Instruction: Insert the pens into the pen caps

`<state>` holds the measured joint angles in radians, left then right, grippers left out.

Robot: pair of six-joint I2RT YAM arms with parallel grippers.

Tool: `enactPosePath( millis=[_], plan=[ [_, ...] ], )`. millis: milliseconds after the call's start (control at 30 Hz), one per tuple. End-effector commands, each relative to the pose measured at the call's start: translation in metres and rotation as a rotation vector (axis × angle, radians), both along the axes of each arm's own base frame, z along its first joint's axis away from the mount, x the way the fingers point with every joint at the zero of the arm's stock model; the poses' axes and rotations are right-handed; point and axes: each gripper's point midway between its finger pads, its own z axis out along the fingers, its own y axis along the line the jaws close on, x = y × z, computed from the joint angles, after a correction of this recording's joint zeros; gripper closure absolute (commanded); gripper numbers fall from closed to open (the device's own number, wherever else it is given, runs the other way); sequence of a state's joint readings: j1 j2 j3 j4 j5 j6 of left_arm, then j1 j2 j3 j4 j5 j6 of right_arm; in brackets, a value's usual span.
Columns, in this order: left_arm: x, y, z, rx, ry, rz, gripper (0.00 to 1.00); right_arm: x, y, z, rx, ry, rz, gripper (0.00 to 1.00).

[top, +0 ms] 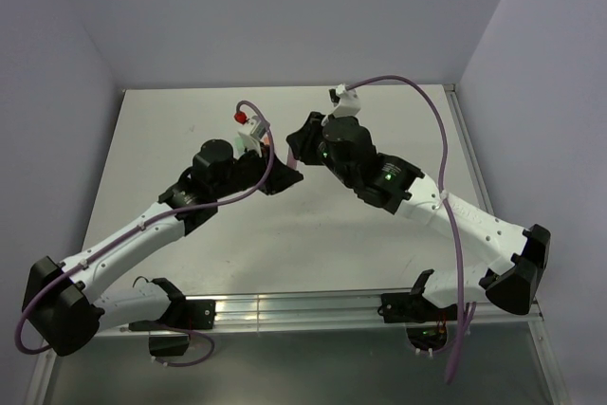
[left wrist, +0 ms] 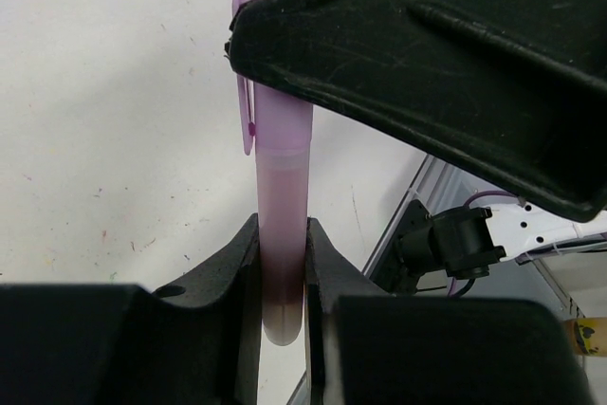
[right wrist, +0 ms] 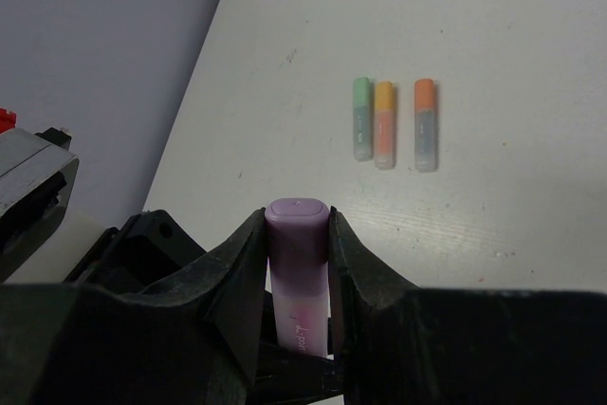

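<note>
The pink-purple pen is held off the table between both grippers, with the purple cap seated on its end. My left gripper is shut on the pale barrel. My right gripper is shut on the purple cap, and its black finger crosses the cap in the left wrist view. In the top view the left gripper and right gripper meet tip to tip over the table's middle. A green pen and two orange pens lie side by side on the table, each with its cap on.
The white table is closed in by grey walls at the back and sides. A metal rail runs along the near edge between the arm bases. The three lying pens show only in part in the top view.
</note>
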<state>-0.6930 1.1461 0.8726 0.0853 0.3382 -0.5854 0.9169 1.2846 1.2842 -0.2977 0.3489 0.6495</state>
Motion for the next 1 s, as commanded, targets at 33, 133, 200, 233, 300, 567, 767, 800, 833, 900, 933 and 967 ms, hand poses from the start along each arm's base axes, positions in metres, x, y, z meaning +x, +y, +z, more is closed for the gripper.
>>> enactPosePath(
  millis=[33, 133, 200, 233, 300, 567, 767, 800, 833, 900, 933, 967],
  plan=[
    [0.072, 0.042, 0.093, -0.18, -0.264, 0.361, 1.0, -0.103, 0.04, -0.064, -0.107, 0.269, 0.385, 1.0],
    [0.073, 0.04, 0.092, -0.176, -0.26, 0.35, 1.0, -0.106, 0.043, -0.067, -0.114, 0.274, 0.399, 1.0],
    [0.072, 0.04, 0.092, -0.179, -0.263, 0.342, 1.0, -0.103, 0.042, -0.067, -0.118, 0.266, 0.376, 1.0],
    [0.069, 0.038, 0.092, -0.182, -0.265, 0.327, 1.0, -0.101, 0.041, -0.066, -0.118, 0.258, 0.367, 1.0],
    [0.067, 0.036, 0.092, -0.185, -0.267, 0.309, 1.0, -0.093, 0.037, -0.056, -0.126, 0.234, 0.33, 1.0],
    [0.057, 0.027, 0.09, -0.181, -0.26, 0.23, 1.0, -0.049, 0.011, -0.006, -0.086, 0.118, 0.171, 1.0],
    [0.054, 0.019, 0.089, -0.175, -0.237, 0.189, 0.68, -0.024, -0.002, 0.022, -0.068, 0.072, 0.1, 1.0],
    [0.053, 0.017, 0.087, -0.168, -0.229, 0.181, 0.65, -0.02, -0.003, 0.023, -0.067, 0.069, 0.09, 1.0],
    [0.052, 0.016, 0.084, -0.154, -0.218, 0.178, 0.61, -0.011, -0.009, 0.026, -0.064, 0.065, 0.067, 1.0],
    [0.049, 0.013, 0.083, -0.143, -0.205, 0.175, 0.54, 0.002, -0.016, 0.035, -0.057, 0.048, 0.033, 1.0],
    [0.047, 0.011, 0.081, -0.139, -0.197, 0.161, 0.53, 0.008, -0.02, 0.037, -0.059, 0.041, 0.014, 1.0],
    [0.045, 0.012, 0.078, -0.13, -0.182, 0.158, 0.51, 0.018, -0.028, 0.044, -0.05, 0.022, -0.015, 1.0]
  ],
)
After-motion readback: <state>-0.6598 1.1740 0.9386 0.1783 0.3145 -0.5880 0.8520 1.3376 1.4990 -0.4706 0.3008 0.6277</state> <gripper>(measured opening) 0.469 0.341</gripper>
